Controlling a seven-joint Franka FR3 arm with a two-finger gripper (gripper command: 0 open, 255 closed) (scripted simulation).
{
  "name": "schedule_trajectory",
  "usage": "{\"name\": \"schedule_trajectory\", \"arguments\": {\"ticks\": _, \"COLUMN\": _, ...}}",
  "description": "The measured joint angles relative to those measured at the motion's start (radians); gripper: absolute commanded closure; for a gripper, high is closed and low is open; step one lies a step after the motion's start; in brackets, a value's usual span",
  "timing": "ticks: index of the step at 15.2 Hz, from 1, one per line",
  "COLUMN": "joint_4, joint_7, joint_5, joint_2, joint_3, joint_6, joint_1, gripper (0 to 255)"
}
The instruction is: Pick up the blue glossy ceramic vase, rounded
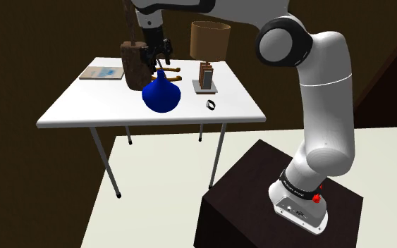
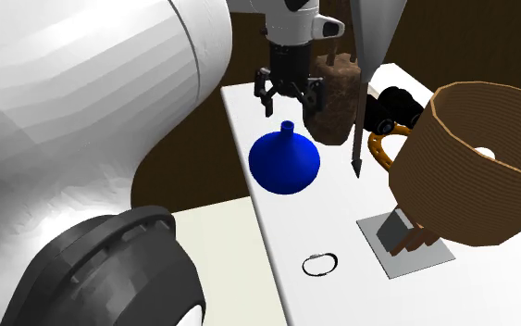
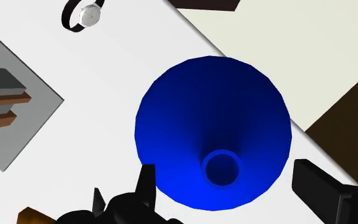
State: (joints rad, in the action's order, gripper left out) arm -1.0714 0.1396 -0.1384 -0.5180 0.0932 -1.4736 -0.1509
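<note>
The blue glossy vase (image 1: 161, 93) has a round body and a narrow neck, and it stands upright on the white table (image 1: 98, 106) near its front edge. My black gripper (image 1: 157, 55) hangs straight above the neck, open and holding nothing. In the second exterior view the gripper (image 2: 291, 102) sits a short gap above the vase (image 2: 286, 164). Looking down from the wrist, the vase (image 3: 214, 121) has its neck opening between the two fingers (image 3: 147, 183), which stand well apart and do not touch it.
A brown lumpy block (image 1: 132, 65) stands just behind the vase. A brown lampshade (image 1: 211, 39), a grey base with small books (image 1: 205, 79), a wristwatch (image 1: 211, 105) and a flat book (image 1: 101, 72) share the table. Orange-handled items (image 2: 385, 148) lie to the right of the block.
</note>
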Motion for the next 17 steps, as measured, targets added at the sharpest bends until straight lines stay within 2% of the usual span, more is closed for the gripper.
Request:
{"name": "schedule_trajectory", "arguments": {"ticks": 6, "joint_4": -0.094, "joint_7": 0.006, "joint_5": 0.0, "joint_2": 0.011, "joint_3": 0.0, "joint_6": -0.082, "joint_1": 0.005, "gripper": 0}}
{"name": "schedule_trajectory", "arguments": {"ticks": 7, "joint_4": -0.102, "joint_7": 0.006, "joint_5": 0.0, "joint_2": 0.012, "joint_3": 0.0, "joint_6": -0.09, "joint_1": 0.006, "gripper": 255}}
{"name": "schedule_trajectory", "arguments": {"ticks": 17, "joint_4": -0.112, "joint_7": 0.007, "joint_5": 0.0, "joint_2": 0.015, "joint_3": 0.0, "joint_6": -0.099, "joint_1": 0.006, "gripper": 255}}
